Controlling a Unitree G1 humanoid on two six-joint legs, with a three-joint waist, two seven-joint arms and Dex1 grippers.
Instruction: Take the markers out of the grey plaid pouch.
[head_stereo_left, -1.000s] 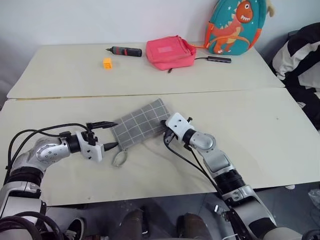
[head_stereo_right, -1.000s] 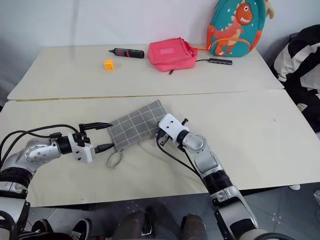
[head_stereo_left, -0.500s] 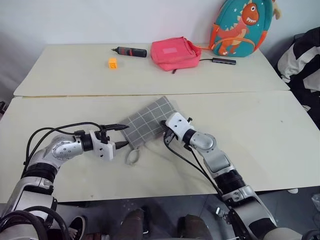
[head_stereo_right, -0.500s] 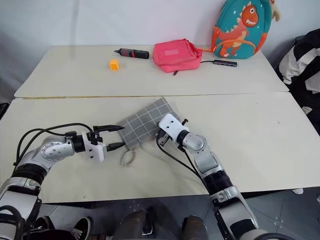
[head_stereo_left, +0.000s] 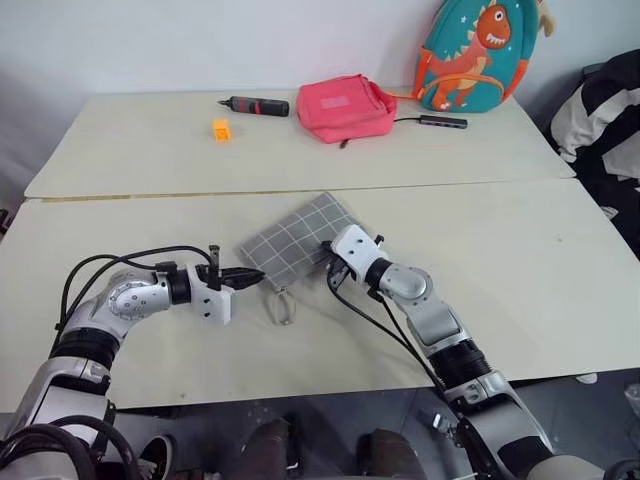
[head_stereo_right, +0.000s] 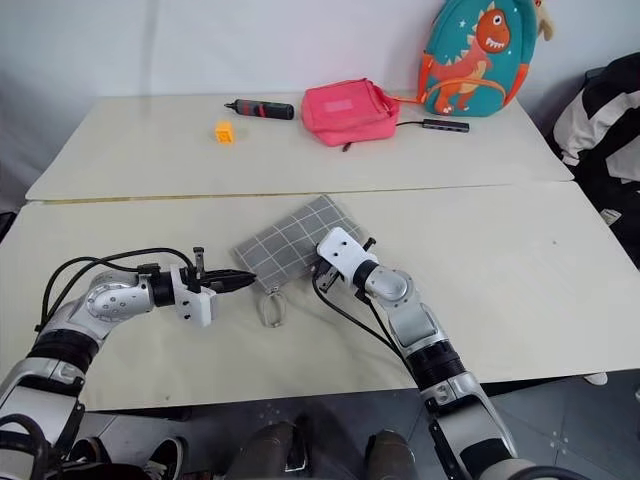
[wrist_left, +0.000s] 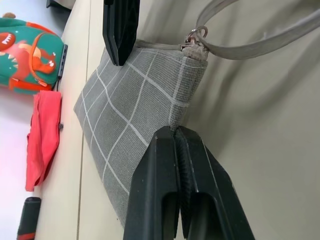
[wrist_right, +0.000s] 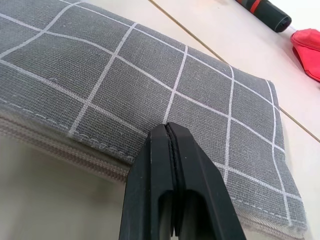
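Tables (head_stereo_left: 150, 150), two cream ones, meet just behind grey plaid pouch (head_stereo_left: 292, 240).

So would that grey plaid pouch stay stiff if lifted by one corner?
Probably not: the grey plaid pouch is thin woven fabric lying flat, so it would likely sag. Its wrist loop lies limp and would probably dangle. It looks light.
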